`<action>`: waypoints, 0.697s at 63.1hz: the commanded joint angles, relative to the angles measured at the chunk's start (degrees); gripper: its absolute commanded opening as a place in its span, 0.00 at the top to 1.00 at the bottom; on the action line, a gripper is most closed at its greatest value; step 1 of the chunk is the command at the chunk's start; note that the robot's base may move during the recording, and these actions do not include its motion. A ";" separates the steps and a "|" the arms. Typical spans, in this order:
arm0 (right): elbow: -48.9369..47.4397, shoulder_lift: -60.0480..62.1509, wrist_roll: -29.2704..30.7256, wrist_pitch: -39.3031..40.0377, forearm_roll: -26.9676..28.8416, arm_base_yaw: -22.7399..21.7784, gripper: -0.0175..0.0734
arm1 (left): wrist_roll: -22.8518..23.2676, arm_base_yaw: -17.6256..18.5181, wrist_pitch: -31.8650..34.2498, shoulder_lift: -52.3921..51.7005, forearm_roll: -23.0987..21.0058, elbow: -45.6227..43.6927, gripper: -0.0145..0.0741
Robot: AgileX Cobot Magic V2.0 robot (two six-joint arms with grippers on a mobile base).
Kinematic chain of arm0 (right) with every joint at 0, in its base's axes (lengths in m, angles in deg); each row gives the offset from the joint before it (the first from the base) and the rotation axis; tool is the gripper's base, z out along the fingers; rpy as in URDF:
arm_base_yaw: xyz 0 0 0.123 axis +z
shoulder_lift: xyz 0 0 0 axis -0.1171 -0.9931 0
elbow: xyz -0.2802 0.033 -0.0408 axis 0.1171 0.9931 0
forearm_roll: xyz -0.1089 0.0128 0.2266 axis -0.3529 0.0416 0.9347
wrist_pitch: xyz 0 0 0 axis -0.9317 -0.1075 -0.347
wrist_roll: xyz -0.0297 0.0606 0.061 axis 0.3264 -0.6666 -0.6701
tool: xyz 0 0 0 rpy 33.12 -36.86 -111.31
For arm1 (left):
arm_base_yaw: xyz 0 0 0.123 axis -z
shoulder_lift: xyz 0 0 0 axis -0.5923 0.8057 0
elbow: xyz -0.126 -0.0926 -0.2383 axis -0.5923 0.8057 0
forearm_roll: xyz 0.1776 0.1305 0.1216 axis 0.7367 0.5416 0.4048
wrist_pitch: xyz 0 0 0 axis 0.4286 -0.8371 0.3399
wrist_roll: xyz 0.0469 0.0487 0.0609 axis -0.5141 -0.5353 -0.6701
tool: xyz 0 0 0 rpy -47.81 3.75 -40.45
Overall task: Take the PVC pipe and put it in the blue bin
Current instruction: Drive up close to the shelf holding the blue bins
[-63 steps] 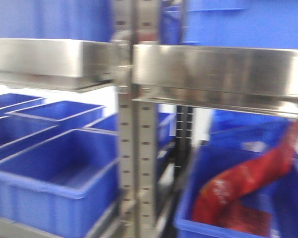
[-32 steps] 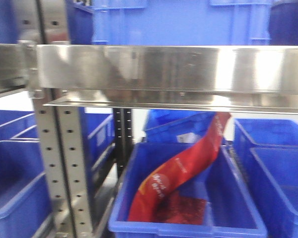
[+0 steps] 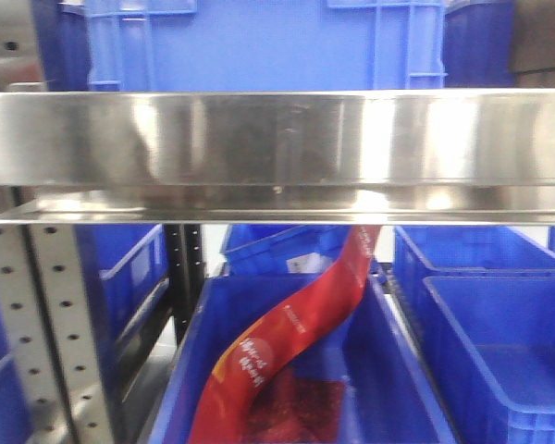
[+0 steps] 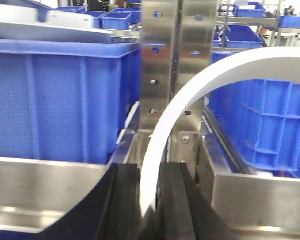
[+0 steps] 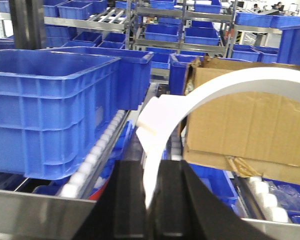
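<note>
in the front view, a perforated steel upright (image 3: 37, 324) is seen at far left, and a polished shelf rail (image 3: 277, 139) is stretched across the frame beneath a tall blue crate (image 3: 259, 46). under the rail, a central blue bin (image 3: 398, 370) is shown with a red bag (image 3: 287, 342) propped aslant inside it, and a right-hand blue bin (image 3: 499, 342) is set just beside it; neither arm nor the task's piece is caught here. in the left wrist view, a blue tote (image 4: 55, 100) is seen at left and a steel post (image 4: 175, 60) in the middle. the left gripper (image 4: 150, 172) is pictured nearly closed, its black fingers (image 4: 127, 200) pinched on a white curved pvc pipe (image 4: 154, 150) that arcs up and off to the right. in the right wrist view, a large blue tub (image 5: 50, 110) is set on white rollers (image 5: 95, 155) at left and a cardboard box (image 5: 250, 120) at right. the right gripper (image 5: 151, 175) is likewise clamped narrowly on a white curved pvc pipe (image 5: 162, 120). whether one piece is held by both cannot be told.
</note>
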 commanded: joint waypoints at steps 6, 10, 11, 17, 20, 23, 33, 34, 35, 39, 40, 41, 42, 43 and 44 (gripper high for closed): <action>0.12 0.12 0.18 1.43 -0.39 -0.05 0.99 | 0.00 0.00 1.49 -0.17 -0.09 0.02 0.96; 0.12 0.12 0.18 1.43 -0.39 -0.05 0.99 | 0.00 0.00 1.49 -0.17 -0.09 0.02 0.96; 0.12 0.12 0.18 1.43 -0.39 -0.05 0.99 | 0.00 0.00 1.49 -0.17 -0.09 0.02 0.96; 0.12 0.12 0.18 1.43 -0.39 -0.05 0.99 | 0.00 0.00 1.49 -0.17 -0.09 0.02 0.96; 0.12 0.12 0.18 1.43 -0.39 -0.05 0.99 | 0.00 0.00 1.49 -0.17 -0.09 0.02 0.96; 0.12 0.12 0.18 1.43 -0.39 -0.05 0.99 | 0.00 0.00 1.49 -0.17 -0.09 0.02 0.96; 0.12 0.12 0.18 1.43 -0.39 -0.05 0.99 | 0.00 0.00 1.49 -0.17 -0.09 0.02 0.96; 0.12 0.12 0.18 1.43 -0.39 -0.05 0.99 | 0.00 0.00 1.49 -0.17 -0.09 0.02 0.96; 0.12 0.12 0.18 1.43 -0.39 -0.05 0.99 | 0.00 0.00 1.49 -0.17 -0.09 0.02 0.96; 0.12 0.12 0.18 1.43 -0.39 -0.05 0.99 | 0.00 0.00 1.49 -0.17 -0.09 0.02 0.96; 0.12 0.12 0.18 1.43 -0.39 -0.05 0.99 | 0.00 0.00 1.49 -0.17 -0.09 0.02 0.96; 0.12 0.12 0.18 1.43 -0.39 -0.05 0.99 | 0.00 0.00 1.49 -0.17 -0.09 0.02 0.96; 0.12 0.12 0.18 1.43 -0.39 -0.05 0.99 | 0.00 0.00 1.49 -0.17 -0.09 0.02 0.96; 0.12 0.12 0.18 1.43 -0.39 -0.05 0.99 | 0.00 0.00 1.49 -0.17 -0.09 0.02 0.96; 0.12 0.12 0.18 1.43 -0.39 -0.05 0.99 | 0.00 0.00 1.49 -0.17 -0.09 0.02 0.96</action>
